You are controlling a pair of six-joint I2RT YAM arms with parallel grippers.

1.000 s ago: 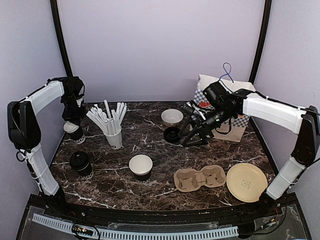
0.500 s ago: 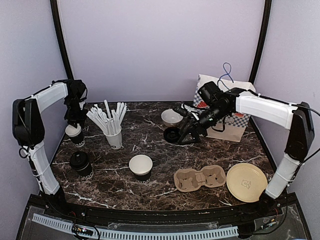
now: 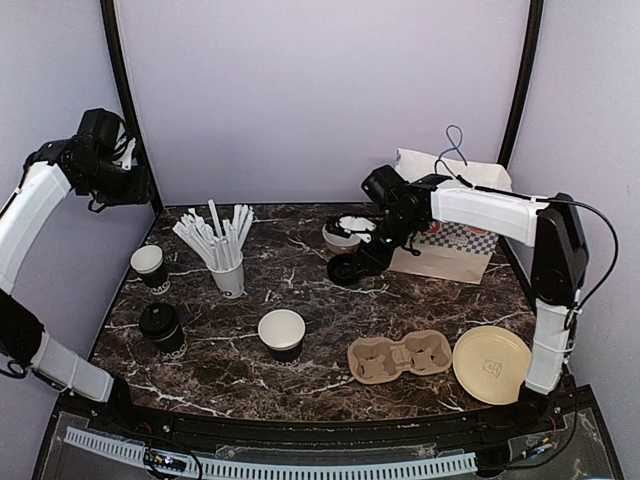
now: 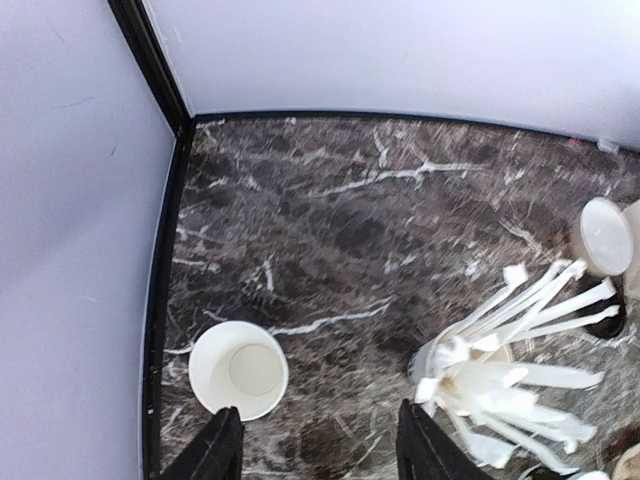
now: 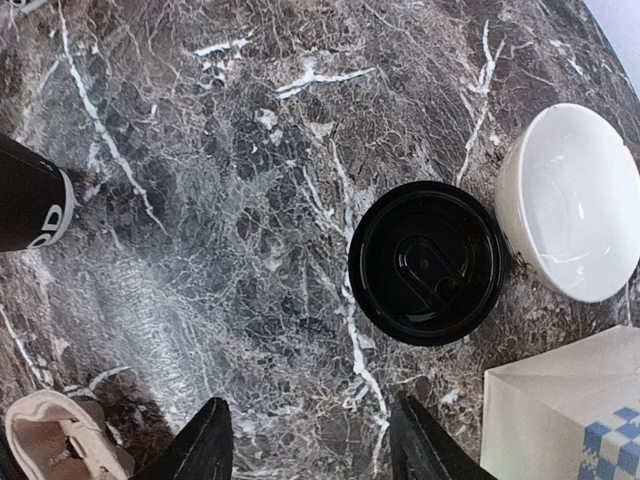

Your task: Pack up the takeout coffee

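Observation:
Three takeout coffee cups stand on the marble table: an uncovered one (image 3: 148, 262) at the far left, a lidded one (image 3: 160, 325) nearer, and another uncovered one (image 3: 282, 333) in the middle. A loose black lid (image 3: 343, 268) lies beside the white bowl (image 3: 343, 232). My left gripper (image 3: 138, 188) hangs high over the back left corner, open and empty; its wrist view has the left cup (image 4: 238, 369) below, just off the left fingertip (image 4: 215, 450). My right gripper (image 5: 312, 445) is open and empty, low over the table, with the lid (image 5: 427, 262) just ahead of its fingers.
A white cup of sticks (image 3: 225, 250) stands right of the left cup. A cardboard cup carrier (image 3: 400, 357) and a round tan plate (image 3: 493, 363) lie at the front right. A checked paper bag (image 3: 450, 225) stands at the back right, close behind the right arm.
My left gripper has opened, let go of the far-left cup, left it standing and risen up and away to the left. My right gripper has shifted left toward the lid, and its jaws have narrowed.

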